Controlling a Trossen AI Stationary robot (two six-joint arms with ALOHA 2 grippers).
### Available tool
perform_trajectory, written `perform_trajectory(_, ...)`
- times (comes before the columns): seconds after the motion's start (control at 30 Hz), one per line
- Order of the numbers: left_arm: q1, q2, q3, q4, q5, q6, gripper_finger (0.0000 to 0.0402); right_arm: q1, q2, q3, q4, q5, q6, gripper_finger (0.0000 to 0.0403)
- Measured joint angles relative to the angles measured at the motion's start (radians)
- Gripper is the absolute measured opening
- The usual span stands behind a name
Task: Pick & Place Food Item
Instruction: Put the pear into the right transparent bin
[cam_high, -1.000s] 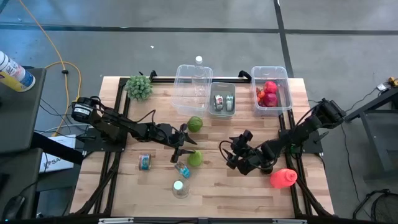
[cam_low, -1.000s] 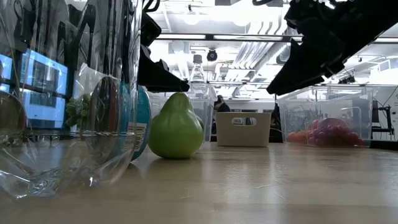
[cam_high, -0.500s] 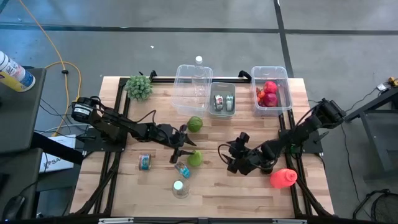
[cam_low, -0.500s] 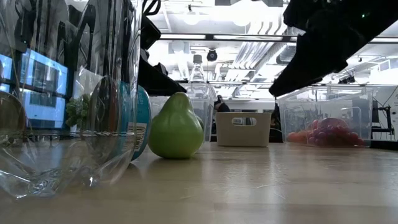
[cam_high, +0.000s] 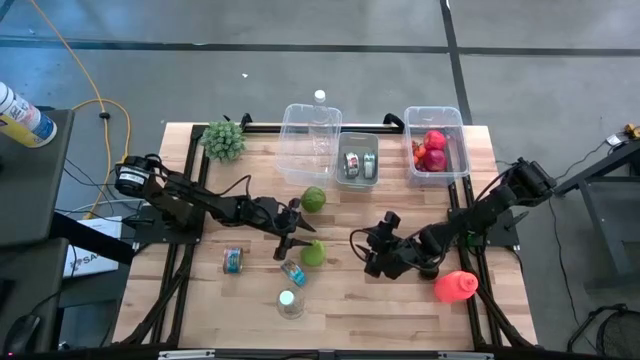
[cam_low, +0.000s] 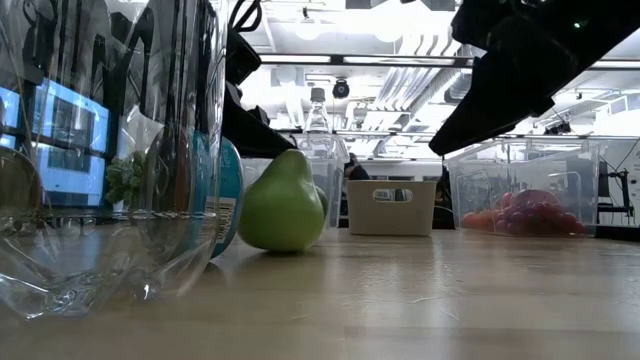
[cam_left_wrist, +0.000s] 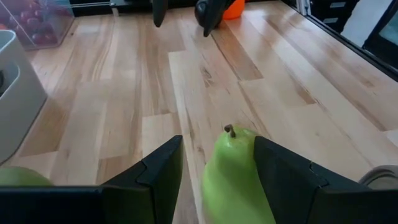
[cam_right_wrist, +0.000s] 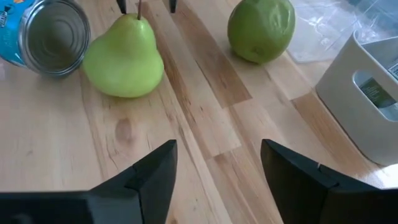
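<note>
Wood table mid-span bare | left pincer open astride pear | right pincer open, empty

We see a light green pear on the pale, striped-grain wooden worktop, and a rounder green fruit of a duller shade. The can has a blue label and silver end. The far bin holds red fruit, perhaps purple grapes too. Both pincers are black.
</note>
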Motion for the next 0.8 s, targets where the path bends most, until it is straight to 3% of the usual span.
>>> perform_trajectory(0.8, 0.012, 0.0, 0.0, -0.006, -0.025, -0.02, 0.0188, 0.0, 0.0, 0.0, 0.044, -0.001, -0.052, 0.0205)
